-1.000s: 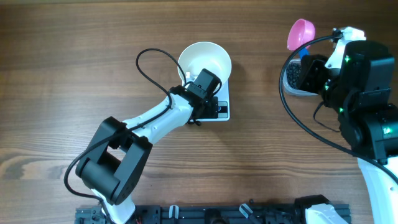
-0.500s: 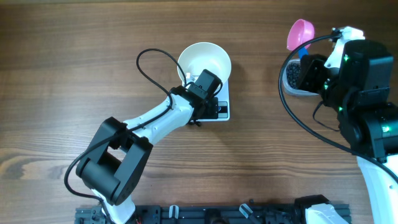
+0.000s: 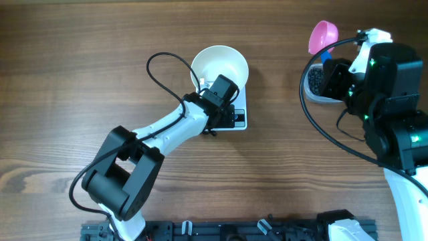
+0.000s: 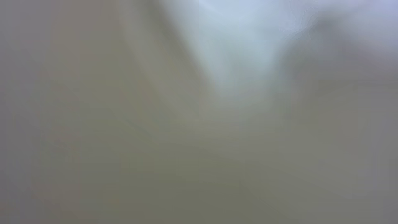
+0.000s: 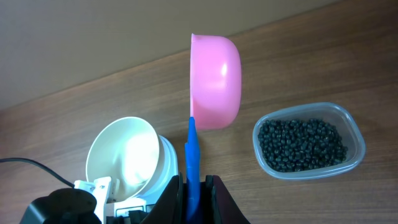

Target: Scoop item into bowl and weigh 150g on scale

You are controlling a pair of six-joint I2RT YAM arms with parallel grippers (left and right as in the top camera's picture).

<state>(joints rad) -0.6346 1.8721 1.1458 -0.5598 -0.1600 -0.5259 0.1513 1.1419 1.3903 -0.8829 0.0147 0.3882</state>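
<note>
Many beans (image 5: 301, 146) lie in the tub (image 5: 354, 134) just right of the pink scoop (image 5: 216, 81), which the right hand (image 5: 193, 182), the nearer one, pinches by its handle. Left hand (image 3: 215, 84), spread, is at the bowl (image 3: 227, 61) on the scale (image 3: 241, 110).

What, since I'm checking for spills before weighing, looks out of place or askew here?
No spill: the beads all lie in the clear tub. Only the bowl stands out: it sits toward the far edge of the scale, not centred, and seems tipped in the right wrist view.
</note>
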